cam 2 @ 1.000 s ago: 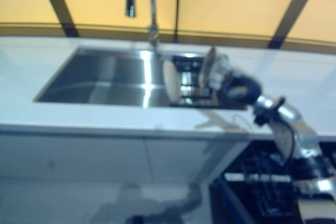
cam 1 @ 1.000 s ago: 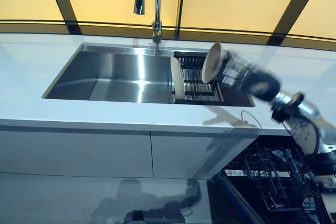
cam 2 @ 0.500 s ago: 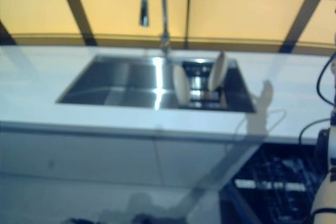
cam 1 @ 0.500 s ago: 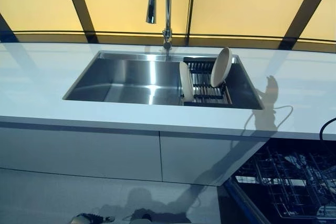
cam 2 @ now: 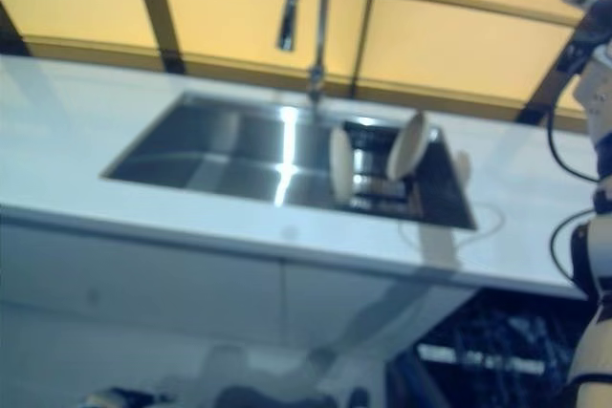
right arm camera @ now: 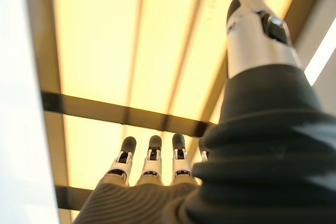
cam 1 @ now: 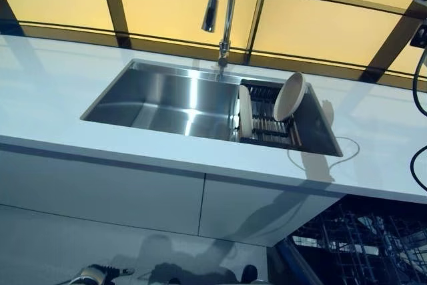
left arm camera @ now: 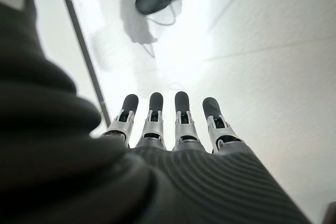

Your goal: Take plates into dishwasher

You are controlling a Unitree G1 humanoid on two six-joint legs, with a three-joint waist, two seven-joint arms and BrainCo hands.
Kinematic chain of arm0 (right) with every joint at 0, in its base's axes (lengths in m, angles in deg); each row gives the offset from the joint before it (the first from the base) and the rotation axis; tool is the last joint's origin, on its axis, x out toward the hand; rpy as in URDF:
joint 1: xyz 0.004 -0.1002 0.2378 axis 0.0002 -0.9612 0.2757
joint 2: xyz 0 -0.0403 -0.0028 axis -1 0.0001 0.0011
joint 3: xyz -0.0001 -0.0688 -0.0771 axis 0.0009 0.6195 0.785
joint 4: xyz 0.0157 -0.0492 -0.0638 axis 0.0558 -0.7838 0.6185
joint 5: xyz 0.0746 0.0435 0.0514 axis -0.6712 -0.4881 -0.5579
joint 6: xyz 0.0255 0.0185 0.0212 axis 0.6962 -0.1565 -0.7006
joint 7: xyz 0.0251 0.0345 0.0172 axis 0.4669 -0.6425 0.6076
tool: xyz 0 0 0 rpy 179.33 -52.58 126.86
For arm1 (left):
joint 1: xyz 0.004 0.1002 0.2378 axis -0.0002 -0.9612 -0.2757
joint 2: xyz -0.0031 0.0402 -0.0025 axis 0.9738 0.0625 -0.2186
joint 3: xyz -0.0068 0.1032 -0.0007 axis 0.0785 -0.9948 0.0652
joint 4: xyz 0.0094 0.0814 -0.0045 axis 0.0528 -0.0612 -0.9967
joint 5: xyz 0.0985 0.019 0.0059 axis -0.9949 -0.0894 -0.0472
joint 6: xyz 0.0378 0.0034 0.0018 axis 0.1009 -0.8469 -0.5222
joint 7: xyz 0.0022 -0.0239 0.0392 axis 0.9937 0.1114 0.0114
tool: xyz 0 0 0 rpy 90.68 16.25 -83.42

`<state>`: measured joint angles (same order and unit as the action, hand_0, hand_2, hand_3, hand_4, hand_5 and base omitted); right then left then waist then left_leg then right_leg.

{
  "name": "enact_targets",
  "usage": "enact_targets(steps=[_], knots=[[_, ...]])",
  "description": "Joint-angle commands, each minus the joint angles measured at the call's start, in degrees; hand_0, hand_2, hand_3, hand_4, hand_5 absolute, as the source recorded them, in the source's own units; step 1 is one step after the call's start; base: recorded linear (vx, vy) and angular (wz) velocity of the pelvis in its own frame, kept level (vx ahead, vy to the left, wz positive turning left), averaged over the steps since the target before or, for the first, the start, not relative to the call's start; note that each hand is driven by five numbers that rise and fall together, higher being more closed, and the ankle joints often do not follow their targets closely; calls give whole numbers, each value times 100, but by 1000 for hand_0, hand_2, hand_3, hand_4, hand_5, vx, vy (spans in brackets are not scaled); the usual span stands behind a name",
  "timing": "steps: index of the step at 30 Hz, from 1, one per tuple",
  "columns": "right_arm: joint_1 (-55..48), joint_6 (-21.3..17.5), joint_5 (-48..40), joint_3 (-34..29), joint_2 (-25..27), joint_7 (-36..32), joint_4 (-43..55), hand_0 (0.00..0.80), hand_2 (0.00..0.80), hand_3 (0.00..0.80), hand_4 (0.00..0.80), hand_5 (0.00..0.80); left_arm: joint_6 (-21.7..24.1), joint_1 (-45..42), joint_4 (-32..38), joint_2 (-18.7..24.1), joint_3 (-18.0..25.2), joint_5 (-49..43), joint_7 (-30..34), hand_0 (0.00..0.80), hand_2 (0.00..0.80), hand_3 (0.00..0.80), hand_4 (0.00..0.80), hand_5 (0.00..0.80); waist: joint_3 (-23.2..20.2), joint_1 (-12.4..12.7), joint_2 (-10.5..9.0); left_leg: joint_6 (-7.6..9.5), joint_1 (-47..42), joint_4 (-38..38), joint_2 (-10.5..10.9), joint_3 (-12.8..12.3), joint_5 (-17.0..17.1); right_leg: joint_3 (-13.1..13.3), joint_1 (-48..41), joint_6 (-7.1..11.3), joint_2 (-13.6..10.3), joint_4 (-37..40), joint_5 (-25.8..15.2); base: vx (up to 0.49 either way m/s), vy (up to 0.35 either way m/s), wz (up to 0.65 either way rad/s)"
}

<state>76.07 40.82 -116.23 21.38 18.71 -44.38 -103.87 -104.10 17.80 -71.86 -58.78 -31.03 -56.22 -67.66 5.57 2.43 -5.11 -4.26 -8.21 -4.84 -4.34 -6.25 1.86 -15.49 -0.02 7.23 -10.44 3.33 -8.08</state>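
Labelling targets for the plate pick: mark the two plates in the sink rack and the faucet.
left plate (cam 1: 245, 111), left eye view, on its upright rim facing the basin
right plate (cam 1: 289, 97), left eye view, middle of its tilted underside
faucet (cam 1: 229, 6), left eye view, on the vertical neck above the sink

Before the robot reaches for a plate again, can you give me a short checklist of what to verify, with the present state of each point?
1. Two cream round plates standing on edge in the dark slotted drying rack inside the stainless steel sink: ok.
2. Right robot hand empty, fingers straight, pointing at the yellow panels: ok.
3. Left robot hand empty, fingers straight, over the floor: ok.
4. Either robot hand near a plate: not ok, none shows by the sink.
5. Black wire dishwasher rack pulled out below the white counter: ok.
6. Free slots in that rack: cannot tell.
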Motion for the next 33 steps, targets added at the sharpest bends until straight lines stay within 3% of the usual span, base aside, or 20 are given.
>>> enact_targets(steps=[1,8,14,16,17,18,19,20,21,22,24,26,33], knots=[[901,-14,535,571,203,-523,-412,0,0,0,0,0,226,130,-263,80,-75,-86,-130,0,0,0,0,0,-132,131,67,62,-66,235,-4,-323,-401,1,-140,206,-69,-26,34,132,-39,-5],[839,160,612,565,29,-569,-397,0,0,0,0,0,318,140,-144,-14,-171,-69,-312,0,0,0,0,0,-133,97,136,28,-230,173,-28,-275,-423,32,-233,196,-85,-162,170,123,-31,-5],[728,267,807,596,15,-643,-40,0,0,0,0,0,90,121,-31,-46,-241,-114,-320,0,0,0,0,0,-98,30,165,-24,-272,132,-161,-382,-329,-3,-297,134,-33,-345,347,123,-27,0],[820,204,767,691,14,-636,24,0,0,0,0,0,5,76,-85,-80,-209,-151,-277,0,0,0,0,0,-119,-23,122,-105,-283,514,-224,-513,-500,-59,-304,-29,56,-391,487,156,-36,-3],[886,181,841,797,22,-698,14,0,0,0,0,0,84,52,-134,-83,-198,-210,-233,0,0,0,0,0,-87,-17,67,-171,-79,1169,-302,-585,-443,-80,-334,-135,55,-417,542,110,-46,5],[897,170,831,886,15,-696,46,0,0,0,0,0,143,33,-141,-115,-205,-221,-235,0,0,0,0,0,-11,55,43,-246,277,1726,-309,-429,-233,-39,-407,-193,70,-393,540,124,15,9],[838,233,707,954,3,-594,212,0,0,0,0,0,154,16,-56,-150,-243,-215,-208,0,0,0,0,0,97,135,92,-353,675,1783,-335,-212,-36,42,-492,-176,98,-340,530,112,91,10],[788,294,677,969,-29,-566,298,0,0,0,0,0,170,11,-11,-166,-259,-261,-170,0,0,0,0,0,147,168,127,-393,747,1523,-349,-212,17,64,-531,-120,87,-307,511,99,188,8],[734,428,712,981,-68,-625,436,0,0,0,0,0,195,28,64,-163,-323,-257,-139,0,0,0,0,0,227,200,188,-469,905,1028,-490,-406,270,29,-647,-36,54,-190,481,78,221,7],[662,556,625,975,-84,-782,625,0,0,0,0,0,161,57,209,-169,-355,-269,-101,0,0,0,0,0,311,220,186,-419,840,853,-469,-440,323,22,-680,45,-45,-69,375,72,215,3],[524,742,700,924,-75,-822,908,0,0,0,0,0,104,118,282,-102,-401,-62,-113,0,0,0,0,0,351,171,234,-330,751,593,-341,-268,300,86,-580,113,-122,-114,321,77,161,-5],[330,857,765,854,-2,-907,1133,0,0,0,0,0,30,213,267,32,-272,-88,5,0,0,0,0,0,302,90,249,-255,482,147,-238,-360,328,44,-509,232,-200,-157,268,162,120,3],[208,1164,723,714,-57,-1102,1177,0,0,0,0,0,-288,360,79,162,-197,-103,141,0,0,0,0,0,133,-39,178,-216,376,-16,-163,-394,188,42,-452,276,-149,81,174,116,26,-1]])
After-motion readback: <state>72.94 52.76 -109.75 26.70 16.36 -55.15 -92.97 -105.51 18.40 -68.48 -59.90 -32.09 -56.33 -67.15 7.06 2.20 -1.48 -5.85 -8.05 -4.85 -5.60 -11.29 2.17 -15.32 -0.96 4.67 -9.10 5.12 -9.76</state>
